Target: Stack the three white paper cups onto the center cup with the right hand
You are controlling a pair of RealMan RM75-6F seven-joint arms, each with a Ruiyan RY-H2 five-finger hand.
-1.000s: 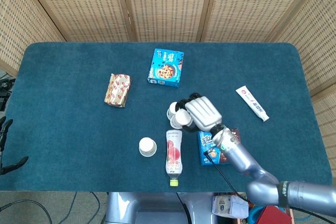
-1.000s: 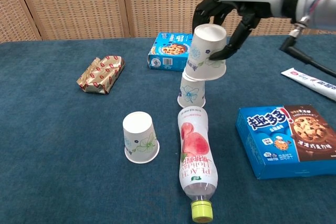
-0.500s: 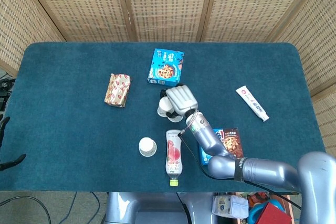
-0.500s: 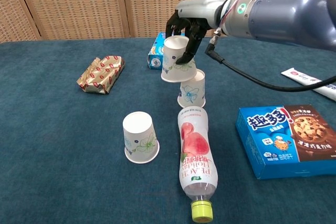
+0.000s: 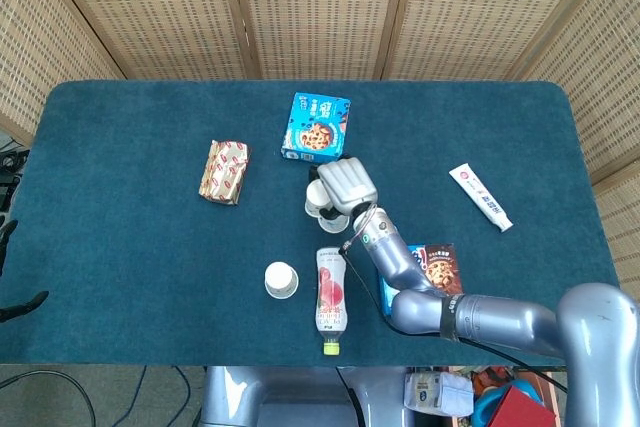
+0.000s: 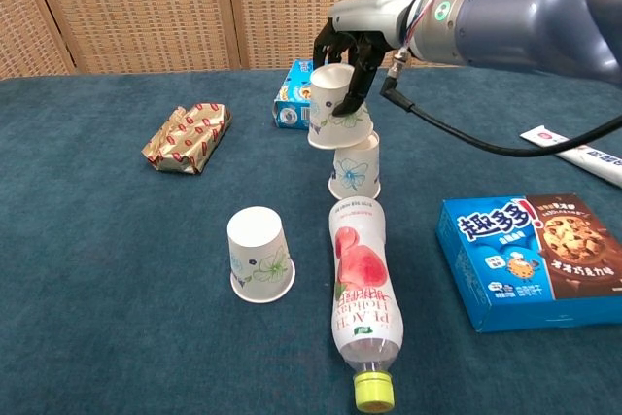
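Above the Centre Cup

Over mid-bench, the right robot hand (image 6: 342, 51) grips an upturned white paper cup (image 6: 338, 107), tilted, just above the upturned centre cup (image 6: 355, 167). Nearer me stands a third white cup (image 6: 259, 254) beside a lying peach-drink bottle (image 6: 364, 299).

Tabletop (image 5: 120, 127) is covered in dark teal cloth. Resting directly on it:
- centre cup (image 6: 355, 173), inverted, just behind the bottle.
- second cup (image 6: 259, 254), inverted, left of the bottle.
- peach bottle (image 6: 364, 300), laid on its side, cap toward the near edge.
- cookie box (image 6: 523, 258), flat, at near right.
- smaller blue box (image 5: 316, 128), toward the far edge.
- foil packet (image 5: 224, 171), at left.
- white tube (image 5: 480, 196), at right.
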